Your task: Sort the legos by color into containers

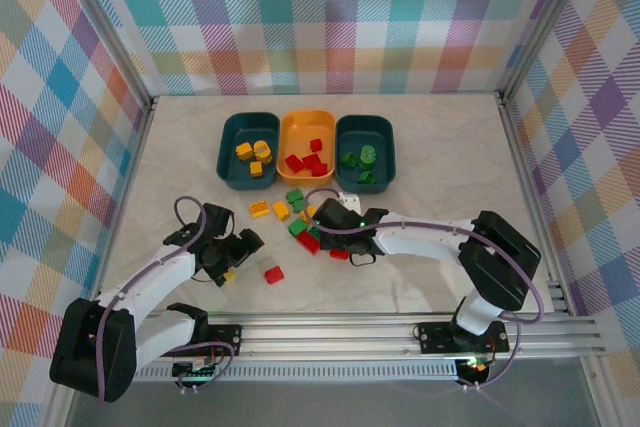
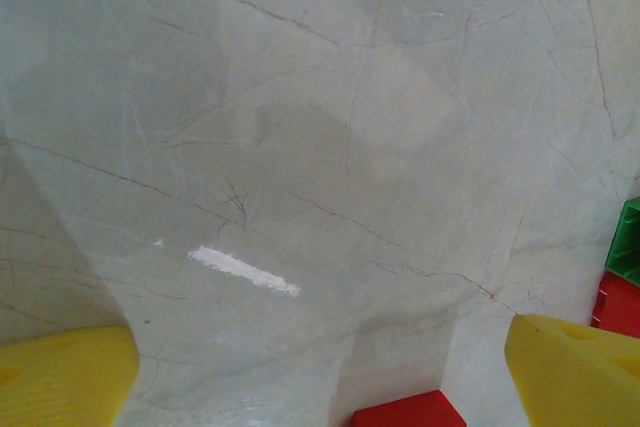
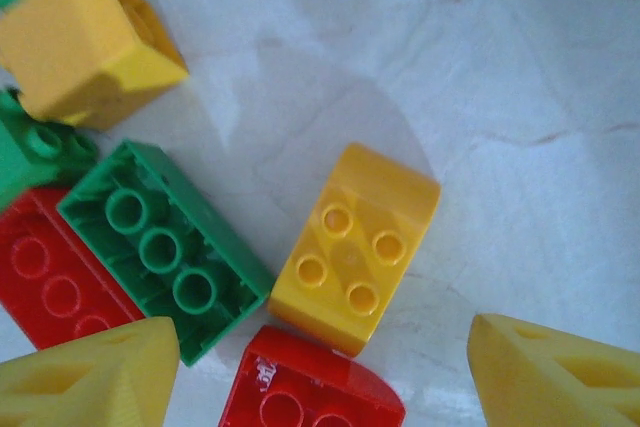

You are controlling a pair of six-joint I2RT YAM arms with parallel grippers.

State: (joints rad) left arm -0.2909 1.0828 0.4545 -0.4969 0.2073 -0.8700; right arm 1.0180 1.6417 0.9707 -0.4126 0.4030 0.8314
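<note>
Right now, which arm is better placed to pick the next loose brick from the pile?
Right. The right hand, open, hangs over the pile with a yellow brick just ahead. The left hand faces mostly bare table.

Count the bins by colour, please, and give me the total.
Teal: 2, the left teal bin and the right teal bin
Orange: 1, the orange bin between them
Total: 3
</note>
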